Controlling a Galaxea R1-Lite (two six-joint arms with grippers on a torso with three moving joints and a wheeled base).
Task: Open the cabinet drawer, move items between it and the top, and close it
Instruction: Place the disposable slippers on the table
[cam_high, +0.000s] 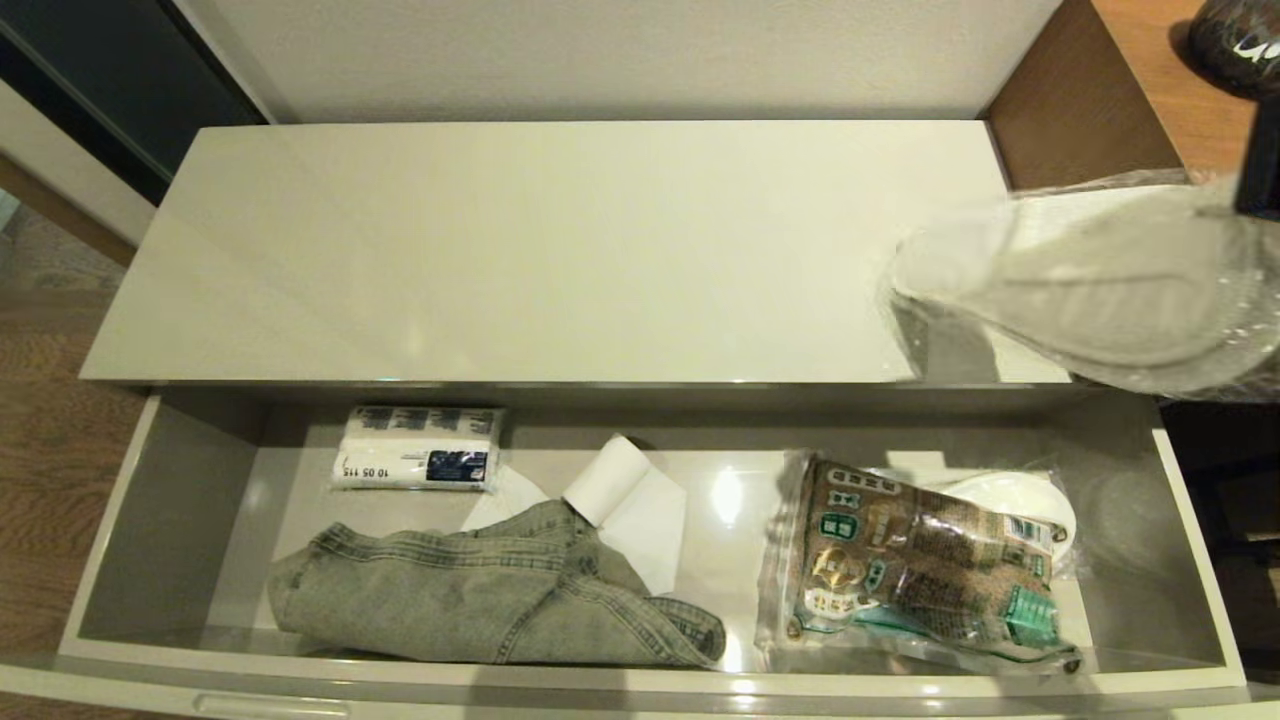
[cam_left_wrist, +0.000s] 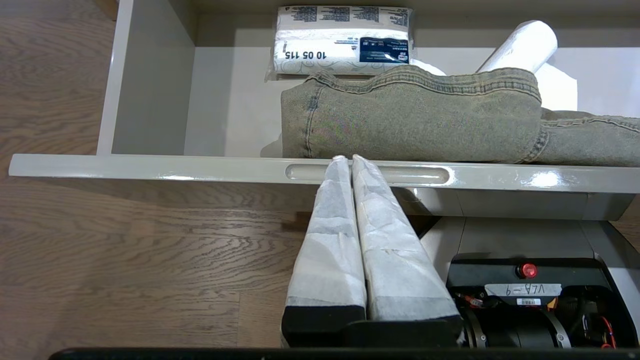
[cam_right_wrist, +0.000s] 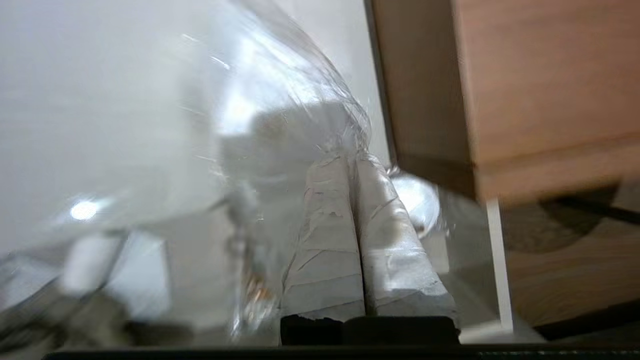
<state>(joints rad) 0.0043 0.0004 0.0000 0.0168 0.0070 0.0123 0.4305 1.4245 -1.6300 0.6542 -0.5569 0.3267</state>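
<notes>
Above the right end of the cream-white cabinet top (cam_high: 560, 250), the right gripper (cam_right_wrist: 356, 165) carries the clear-wrapped slippers (cam_high: 1090, 290), jaws pinched on the wrap. The cabinet drawer (cam_high: 620, 675) stands pulled out; jeans (cam_high: 480, 595) lie inside, not yet moved, and closing remains. The left gripper (cam_left_wrist: 348, 161) hangs outside the drawer front, jaws closed, empty. Most of the right arm is cut off; a white thing under the printed packet (cam_high: 920, 570) is hard to identify.

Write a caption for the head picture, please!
Right gripper carries wrapped slippers over the cabinet top; jeans wait in the open drawer.
</notes>
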